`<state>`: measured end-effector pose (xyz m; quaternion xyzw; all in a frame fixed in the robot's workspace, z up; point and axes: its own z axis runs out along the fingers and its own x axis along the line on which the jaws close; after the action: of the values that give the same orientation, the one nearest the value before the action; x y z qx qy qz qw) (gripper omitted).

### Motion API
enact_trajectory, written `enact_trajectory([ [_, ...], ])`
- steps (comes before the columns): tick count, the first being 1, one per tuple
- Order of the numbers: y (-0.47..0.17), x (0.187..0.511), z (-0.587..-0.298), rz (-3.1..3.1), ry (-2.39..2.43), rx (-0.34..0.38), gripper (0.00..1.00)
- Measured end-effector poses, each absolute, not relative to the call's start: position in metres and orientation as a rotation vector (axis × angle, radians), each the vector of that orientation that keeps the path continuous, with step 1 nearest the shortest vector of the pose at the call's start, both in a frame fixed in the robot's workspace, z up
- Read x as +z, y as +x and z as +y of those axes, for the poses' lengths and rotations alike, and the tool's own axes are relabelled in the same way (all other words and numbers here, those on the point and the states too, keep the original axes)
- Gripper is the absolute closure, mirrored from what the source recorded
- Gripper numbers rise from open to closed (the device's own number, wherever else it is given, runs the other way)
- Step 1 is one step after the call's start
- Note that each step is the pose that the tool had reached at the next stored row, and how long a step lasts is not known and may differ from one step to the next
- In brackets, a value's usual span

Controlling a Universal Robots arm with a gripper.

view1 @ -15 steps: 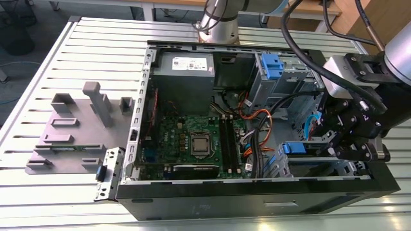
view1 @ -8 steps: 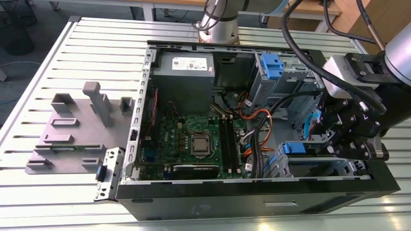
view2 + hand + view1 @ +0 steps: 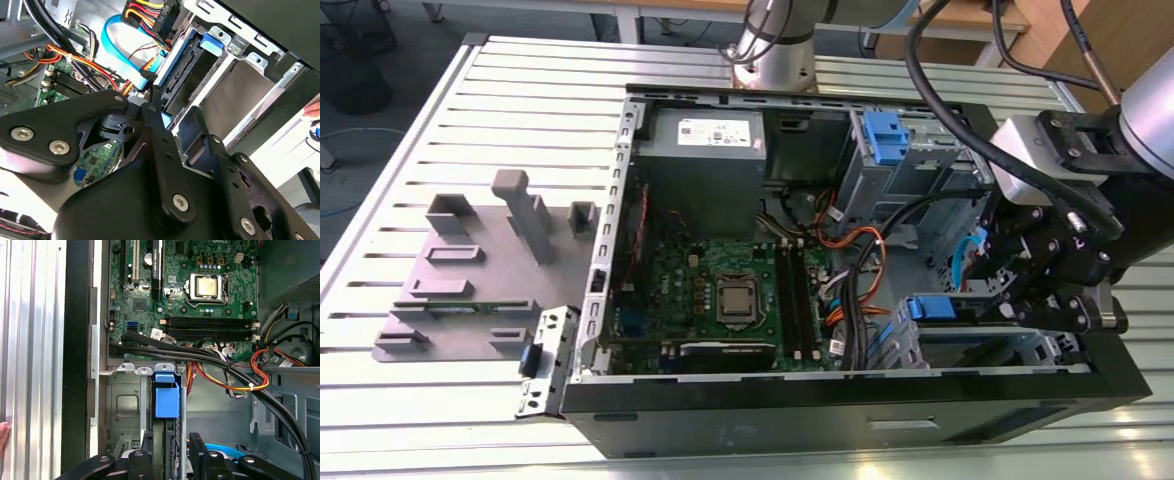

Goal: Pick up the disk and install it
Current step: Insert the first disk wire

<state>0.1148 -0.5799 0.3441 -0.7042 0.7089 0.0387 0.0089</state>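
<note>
The disk (image 3: 166, 399) stands on edge in the grey metal drive bay (image 3: 125, 405) at the front corner of the open computer case (image 3: 854, 415). Its blue bracket faces the motherboard. In the exterior view the disk (image 3: 930, 307) shows as a blue piece in the bay at that view's right. My gripper (image 3: 170, 438) has one black finger on each side of the disk's near end and is not shut on it. In the second wrist view the gripper's open fingers stand around the disk (image 3: 182, 67) at its connector end beside the bay wall (image 3: 240, 90).
Black, orange and blue cables (image 3: 225, 372) run close past the bay. The motherboard (image 3: 720, 290) and grey power supply (image 3: 700, 150) fill the rest of the case. A grey fixture plate (image 3: 467, 280) lies on the slatted table. A hand (image 3: 3, 432) rests at the table edge.
</note>
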Motion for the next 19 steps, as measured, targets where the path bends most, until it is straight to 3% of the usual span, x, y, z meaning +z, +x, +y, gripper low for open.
enact_trajectory([
  [19,0.115,0.367,-0.579,2.214,-2.2,0.121,0.58],
])
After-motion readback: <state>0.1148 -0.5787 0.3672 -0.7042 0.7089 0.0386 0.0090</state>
